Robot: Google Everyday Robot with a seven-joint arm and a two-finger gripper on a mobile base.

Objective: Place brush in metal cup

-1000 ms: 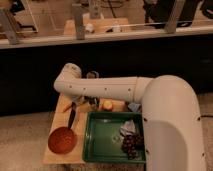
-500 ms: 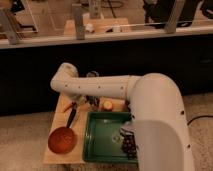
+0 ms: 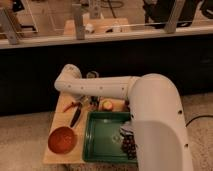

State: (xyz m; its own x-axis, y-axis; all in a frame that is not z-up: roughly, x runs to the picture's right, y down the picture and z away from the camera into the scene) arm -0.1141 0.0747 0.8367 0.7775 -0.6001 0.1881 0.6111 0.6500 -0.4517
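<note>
The brush [image 3: 76, 116] is slim and black and is held diagonally in my gripper over the wooden table [image 3: 55, 156], just above the red bowl [image 3: 62, 139]. The metal cup [image 3: 92, 75] is small with a dark inside and stands at the table's back edge, partly hidden behind my white arm. My gripper [image 3: 93, 101] hangs below the forearm, over the table, at the brush's upper end. It holds the brush.
An orange-and-tan handled utensil [image 3: 71, 105] lies left of the gripper. A green tray [image 3: 102, 137] with dark grapes [image 3: 128, 144] fills the table's right side. A small yellow object [image 3: 106, 105] sits behind the tray. My bulky arm [image 3: 155, 115] covers the right.
My arm has shifted and its near part fills more of the right side. The elbow sits slightly lower. The brush has moved right; the cup and bowl have not moved.
</note>
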